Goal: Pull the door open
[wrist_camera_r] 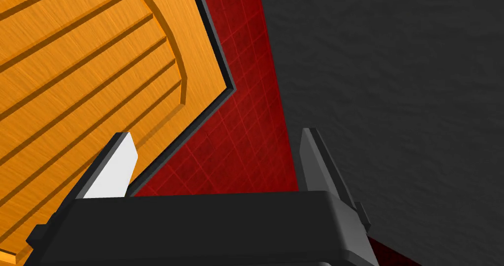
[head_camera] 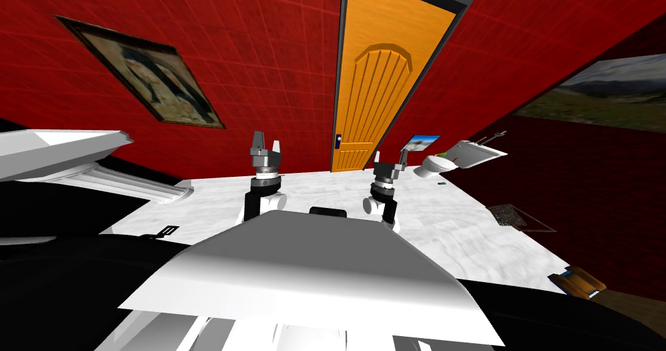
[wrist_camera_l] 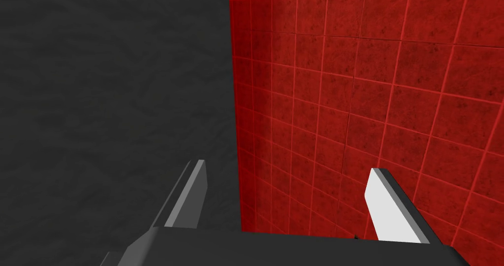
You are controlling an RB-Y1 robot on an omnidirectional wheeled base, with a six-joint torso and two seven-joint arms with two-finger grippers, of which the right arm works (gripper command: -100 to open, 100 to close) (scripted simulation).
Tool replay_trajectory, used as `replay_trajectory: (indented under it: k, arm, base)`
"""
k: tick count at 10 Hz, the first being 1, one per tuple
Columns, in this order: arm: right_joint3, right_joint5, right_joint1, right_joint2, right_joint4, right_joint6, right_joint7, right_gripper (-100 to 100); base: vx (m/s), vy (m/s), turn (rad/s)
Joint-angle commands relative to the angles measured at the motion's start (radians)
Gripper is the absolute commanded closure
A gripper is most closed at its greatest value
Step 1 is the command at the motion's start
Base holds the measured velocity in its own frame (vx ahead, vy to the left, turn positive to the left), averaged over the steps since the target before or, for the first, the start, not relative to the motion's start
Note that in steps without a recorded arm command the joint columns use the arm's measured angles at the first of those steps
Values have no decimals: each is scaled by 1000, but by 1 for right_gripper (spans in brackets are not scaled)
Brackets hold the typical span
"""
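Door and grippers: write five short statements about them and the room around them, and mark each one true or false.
1. The door is orange and sits in a dark frame. True.
2. The right gripper is shut on the door. False: it is open and holds nothing.
3. The left gripper is open. True.
4. The wall around the door is blue. False: it is red tile.
5. A white toilet stands on the floor to the right of the door in the head view. True.
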Motion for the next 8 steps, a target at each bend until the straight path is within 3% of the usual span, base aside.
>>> replay_trajectory:
  k: [1,8]
  arm:
    - [20,-18,-20,-9,33,3,-33,-100]
    - [106,-108,-115,-55,186,14,-184,-100]
  base:
    - [87,29,-23]
    - [99,27,-29]
